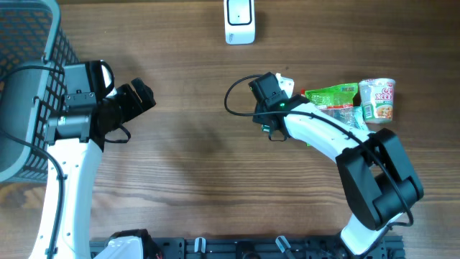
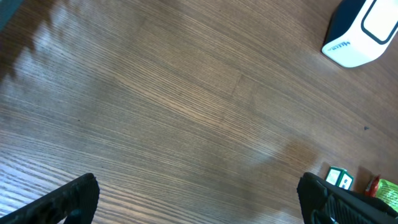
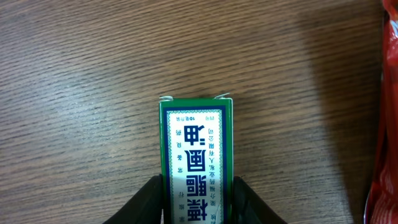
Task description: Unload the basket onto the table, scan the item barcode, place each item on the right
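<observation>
Okay, right pincer [image 3: 198,190] is pinching the green box [image 3: 198,137]. One dark finger [image 3: 155,196] presses on each long side of the box, seen in the right wrist view. The box is narrow, with a white label with blue characters framed in green, and its far short end points away from the camera. Can't tell if the box rests on the desk [image 1: 187,144] or is lifted a bit off it. A red wrapper [image 3: 388,124] shows at the right edge of that view, near the box but not touching it.

In the overhead view the right arm reaches in from the lower right, and its pincer sits around the middle of the desk. A pale corner of the box pokes out by its tip. Just to the right lie a green packet [image 1: 330,96] and a noodle cup [image 1: 379,99], side by side. The white scanner [image 1: 239,20] sits at the top edge of the desk, well apart from the box, above and slightly left of it.

Left pincer [image 1: 140,97] is spread wide and holds nothing. In the left wrist view both its fingers [image 2: 68,199] show at the bottom corners with only wood grain between them. It hangs over the left part of the desk, next to the dark wire basket [image 1: 29,57]. The scanner also shows in the top right corner of the left wrist view.
</observation>
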